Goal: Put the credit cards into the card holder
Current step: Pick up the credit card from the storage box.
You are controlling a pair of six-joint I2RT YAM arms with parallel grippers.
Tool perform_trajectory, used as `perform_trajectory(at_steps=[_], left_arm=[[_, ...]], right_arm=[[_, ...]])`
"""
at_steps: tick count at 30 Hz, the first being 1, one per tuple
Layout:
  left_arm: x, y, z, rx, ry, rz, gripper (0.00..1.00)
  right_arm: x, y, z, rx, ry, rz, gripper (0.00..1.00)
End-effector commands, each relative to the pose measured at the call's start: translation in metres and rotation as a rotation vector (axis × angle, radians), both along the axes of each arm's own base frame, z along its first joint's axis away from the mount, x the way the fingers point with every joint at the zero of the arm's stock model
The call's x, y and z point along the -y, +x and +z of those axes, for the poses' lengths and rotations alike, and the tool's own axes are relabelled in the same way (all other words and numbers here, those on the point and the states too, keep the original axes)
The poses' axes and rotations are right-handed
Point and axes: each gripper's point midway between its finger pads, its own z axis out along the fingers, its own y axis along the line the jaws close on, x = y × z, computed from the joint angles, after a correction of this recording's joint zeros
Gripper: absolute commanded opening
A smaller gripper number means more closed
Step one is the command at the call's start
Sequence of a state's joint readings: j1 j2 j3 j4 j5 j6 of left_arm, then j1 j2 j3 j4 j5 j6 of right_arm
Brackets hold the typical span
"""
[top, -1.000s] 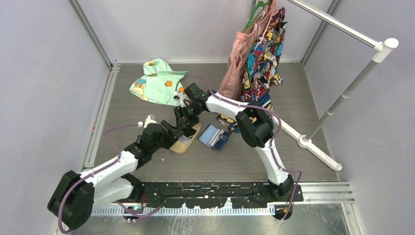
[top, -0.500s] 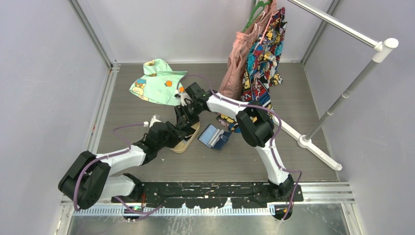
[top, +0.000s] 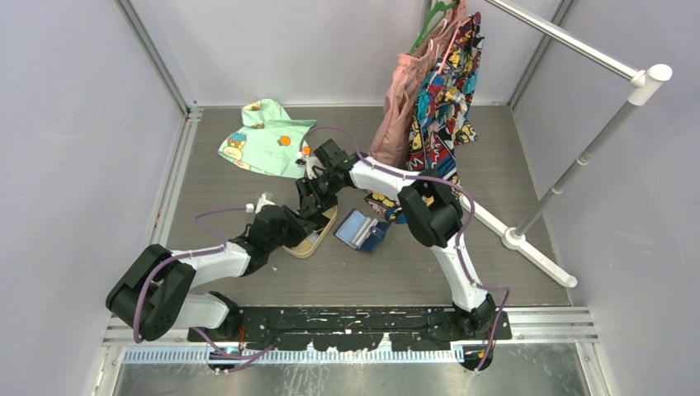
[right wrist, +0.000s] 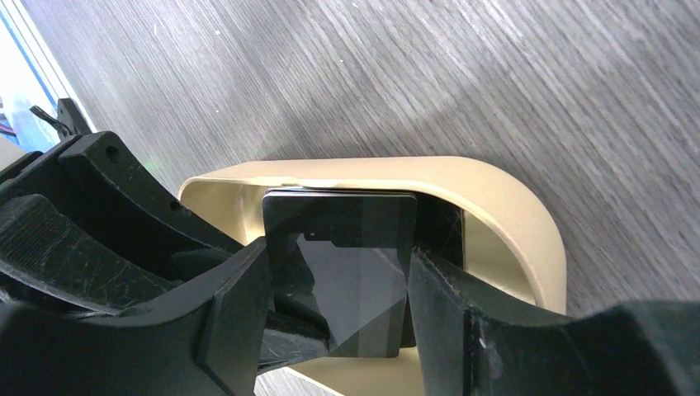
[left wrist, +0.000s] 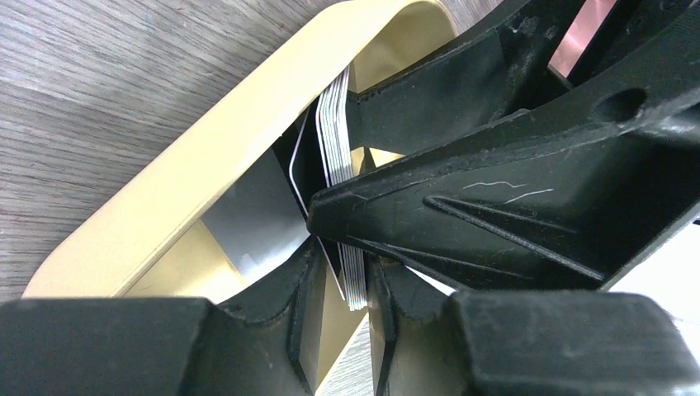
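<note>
Left arm has edged lower at the tan tray (right wrist: 512, 223) over the last second. Left gripper (left wrist: 342, 272) sits narrow astride the credit cards (right wrist: 338, 264); actual clamping cannot be told. Right gripper (right wrist: 338, 330) stays pinched on the stack's side edges, upright in the tray. Likely a handover; the card holder (top: 361, 230) lies open just beside, no card in it yet.

The credit cards (right wrist: 338, 272) looked like glossy dark plastic, the tan tray (right wrist: 516, 214) smooth and matt — the table (right wrist: 495, 74) a grey, wood-grained surface.
</note>
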State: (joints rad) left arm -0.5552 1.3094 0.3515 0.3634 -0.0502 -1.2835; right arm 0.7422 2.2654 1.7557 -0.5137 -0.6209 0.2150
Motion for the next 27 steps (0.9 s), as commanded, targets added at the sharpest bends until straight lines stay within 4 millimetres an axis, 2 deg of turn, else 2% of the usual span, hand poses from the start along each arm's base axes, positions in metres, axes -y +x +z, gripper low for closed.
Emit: perform_trajectory(at_steps=[1,6,10,18,24,27], left_arm=[[-0.003,0.024,0.02,0.092,-0.009,0.059,0.25],[-0.003,0.025,0.016,0.101,-0.016,0.058,0.34],[0.0,0.028,0.013,0.097,-0.037,0.052,0.34],[-0.002,0.03,0.011,0.094,-0.04,0.061,0.35],[0.003,0.03,0.008,0.094,-0.049,0.04,0.38],[0.003,0.03,0.005,0.094,-0.045,0.033,0.38]], right_arm=[[-0.01,-0.015,0.07,0.041,0.112,0.078,0.42],[-0.004,-0.007,0.081,0.079,0.11,0.08,0.5],[-0.001,-0.005,0.086,0.104,0.108,0.092,0.57],[-0.001,-0.002,0.084,0.108,0.098,0.085,0.65],[-0.008,-0.001,0.073,0.06,0.086,0.056,0.68],[-0.01,0.002,0.074,0.063,0.087,0.053,0.71]])
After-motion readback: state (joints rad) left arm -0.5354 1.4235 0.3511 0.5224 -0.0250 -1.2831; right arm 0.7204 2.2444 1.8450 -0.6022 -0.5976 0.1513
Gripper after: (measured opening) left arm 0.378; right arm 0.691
